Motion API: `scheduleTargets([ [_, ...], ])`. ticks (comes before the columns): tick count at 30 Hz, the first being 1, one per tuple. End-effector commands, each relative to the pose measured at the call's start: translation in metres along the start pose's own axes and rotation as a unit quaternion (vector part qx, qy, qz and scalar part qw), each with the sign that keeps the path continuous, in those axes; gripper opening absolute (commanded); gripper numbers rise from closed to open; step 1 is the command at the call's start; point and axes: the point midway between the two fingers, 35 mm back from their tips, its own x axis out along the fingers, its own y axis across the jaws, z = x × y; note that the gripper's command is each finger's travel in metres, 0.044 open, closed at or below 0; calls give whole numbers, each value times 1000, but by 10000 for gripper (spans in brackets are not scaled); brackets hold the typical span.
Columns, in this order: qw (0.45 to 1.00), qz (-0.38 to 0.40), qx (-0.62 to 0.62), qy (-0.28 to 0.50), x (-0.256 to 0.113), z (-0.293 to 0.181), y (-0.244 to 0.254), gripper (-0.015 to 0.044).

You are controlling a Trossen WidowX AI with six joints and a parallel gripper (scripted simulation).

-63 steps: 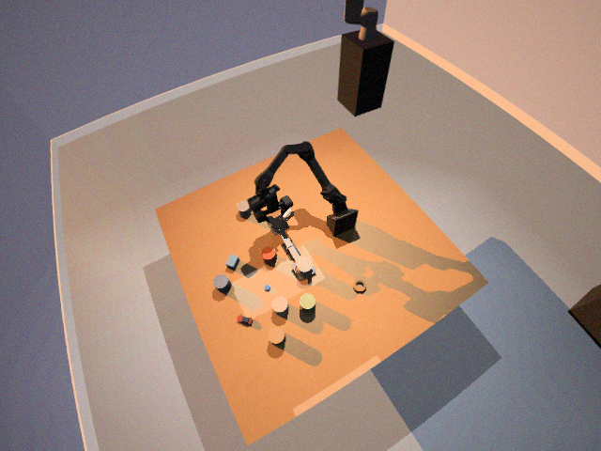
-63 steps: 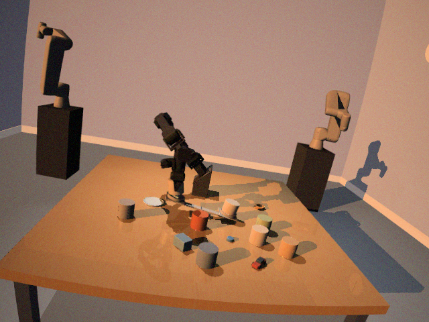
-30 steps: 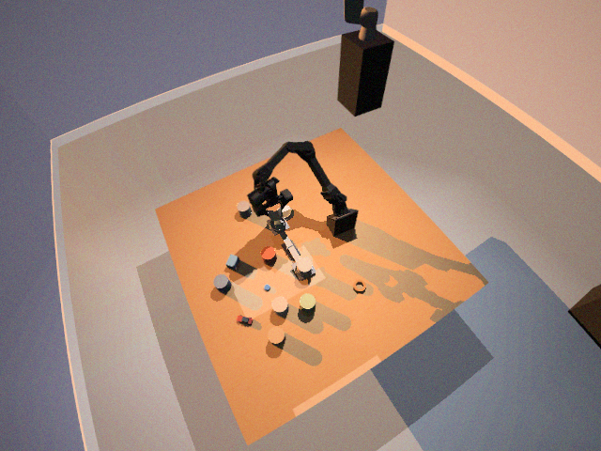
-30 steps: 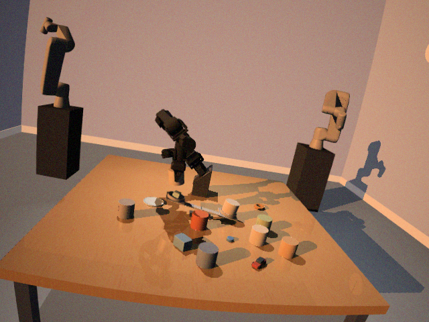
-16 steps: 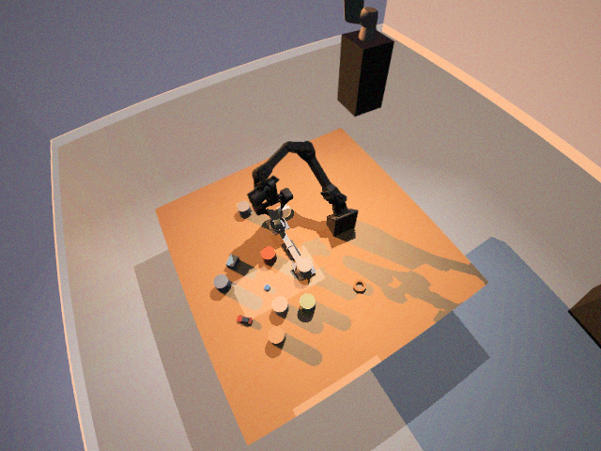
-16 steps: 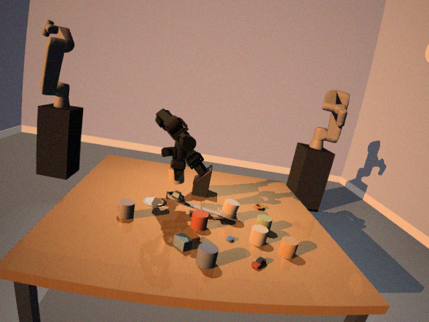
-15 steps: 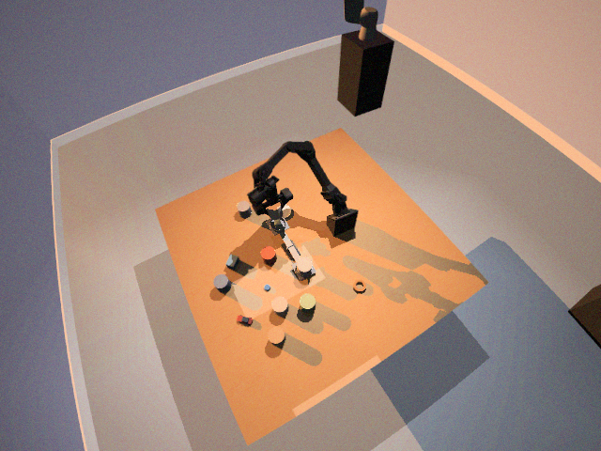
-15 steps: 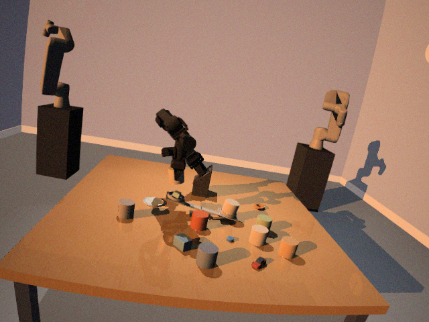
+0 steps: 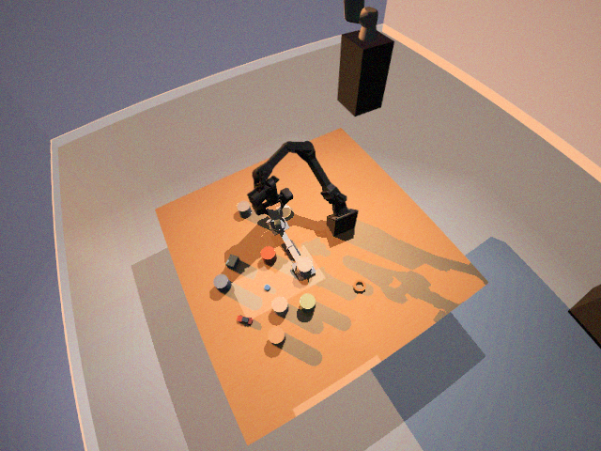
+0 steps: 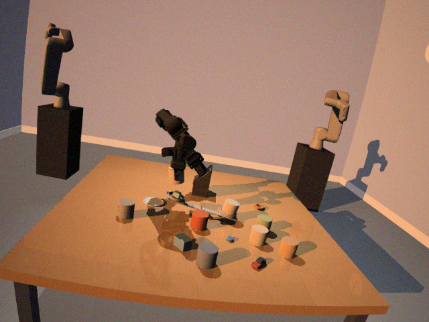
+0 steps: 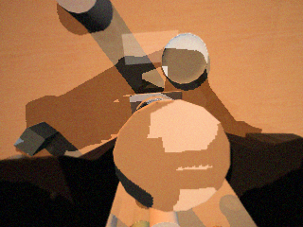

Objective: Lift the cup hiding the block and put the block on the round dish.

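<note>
My gripper (image 10: 177, 174) (image 11: 164, 134) is shut on a pale tan cup (image 10: 175, 178) (image 11: 168, 163) and holds it in the air above the raised end of the balance (image 10: 204, 208) (image 9: 290, 245). A small yellowish block (image 10: 177, 194) sits uncovered on that raised end. The other pale cup (image 9: 304, 265) (image 10: 230, 207) stands on the lowered end. The round whitish dish (image 10: 155, 201) (image 11: 186, 61) lies on the table beside the raised end, with no cup seen above it. The held cup hides the block in the wrist view.
A grey cylinder (image 9: 244, 209) (image 10: 126, 209) stands beyond the dish. A red cylinder (image 9: 268, 253) (image 10: 199, 221) stands beside the beam. A dark box (image 9: 233, 260) (image 10: 182, 241), a blue-grey cylinder (image 9: 222, 281) (image 10: 207, 255), a toy car (image 9: 244, 320) and an orange ring (image 9: 359, 287) lie farther off.
</note>
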Motion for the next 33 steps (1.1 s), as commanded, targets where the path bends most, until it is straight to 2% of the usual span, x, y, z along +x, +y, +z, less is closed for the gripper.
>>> scheduleTargets([
  [1,1000,2,-1,0,-1,-1,0,0],
  [33,1000,1,-1,5,4,7,-3,0],
])
